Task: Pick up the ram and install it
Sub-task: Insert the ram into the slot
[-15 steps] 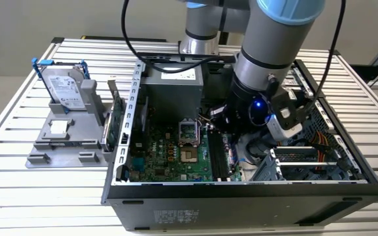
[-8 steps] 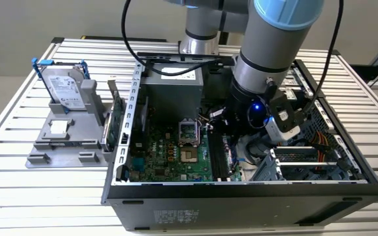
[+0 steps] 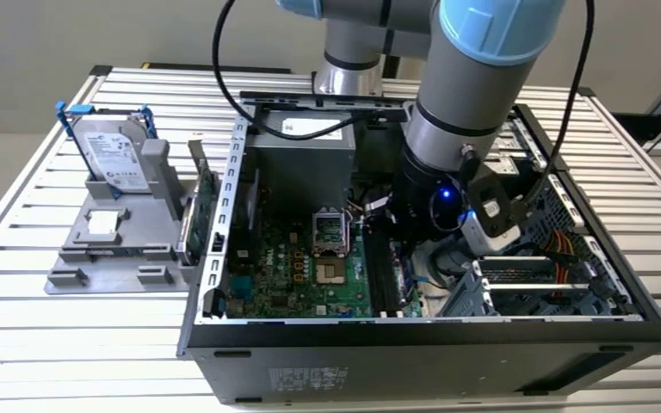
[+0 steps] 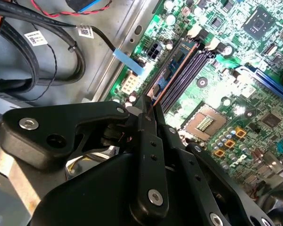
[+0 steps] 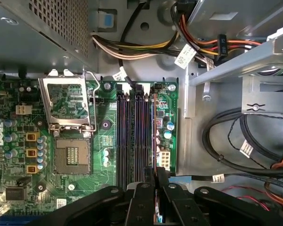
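While the black claw (image 5: 155,188) grips the thin bluish-green ram stick (image 4: 172,63) above the motherboard's dark slots (image 5: 134,136), slight misalignment could jam it against a slot wall.

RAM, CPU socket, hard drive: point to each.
RAM (image 4: 175,63), second wrist view, its edge standing in the slot.
CPU socket (image 5: 72,155), first wrist view, centre of the contacts.
Hard drive (image 3: 114,153), exterior view, its silver face.

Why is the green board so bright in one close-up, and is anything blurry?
In the second wrist view, light glares off the motherboard, while the dark tool close to the lens looks soft. The first wrist view is evenly lit; in the exterior view, the case interior sits in shadow under the arm.
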`<state>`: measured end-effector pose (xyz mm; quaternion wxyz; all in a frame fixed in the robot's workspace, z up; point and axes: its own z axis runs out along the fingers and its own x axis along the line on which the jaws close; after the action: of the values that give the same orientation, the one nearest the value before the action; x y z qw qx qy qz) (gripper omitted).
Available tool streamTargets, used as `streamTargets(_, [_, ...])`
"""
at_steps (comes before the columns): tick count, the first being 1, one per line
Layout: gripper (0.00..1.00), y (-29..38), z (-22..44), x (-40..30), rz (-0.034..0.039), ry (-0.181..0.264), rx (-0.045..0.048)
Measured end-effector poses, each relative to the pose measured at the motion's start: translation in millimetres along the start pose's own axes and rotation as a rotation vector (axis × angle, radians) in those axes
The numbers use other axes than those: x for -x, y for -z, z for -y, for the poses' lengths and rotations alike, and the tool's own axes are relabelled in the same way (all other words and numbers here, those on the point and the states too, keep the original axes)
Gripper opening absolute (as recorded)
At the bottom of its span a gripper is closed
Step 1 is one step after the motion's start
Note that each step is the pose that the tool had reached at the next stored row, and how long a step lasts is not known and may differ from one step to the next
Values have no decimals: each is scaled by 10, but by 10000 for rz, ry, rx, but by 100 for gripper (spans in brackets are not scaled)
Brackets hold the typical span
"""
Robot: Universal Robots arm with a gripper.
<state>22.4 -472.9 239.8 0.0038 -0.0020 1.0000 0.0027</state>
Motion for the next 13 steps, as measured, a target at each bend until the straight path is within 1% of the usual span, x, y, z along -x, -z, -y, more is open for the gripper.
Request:
streamTargets(5, [0, -49, 1, -3, 0, 59, 1])
streamTargets(13, [0, -106, 9, -6, -1, 215, 2])
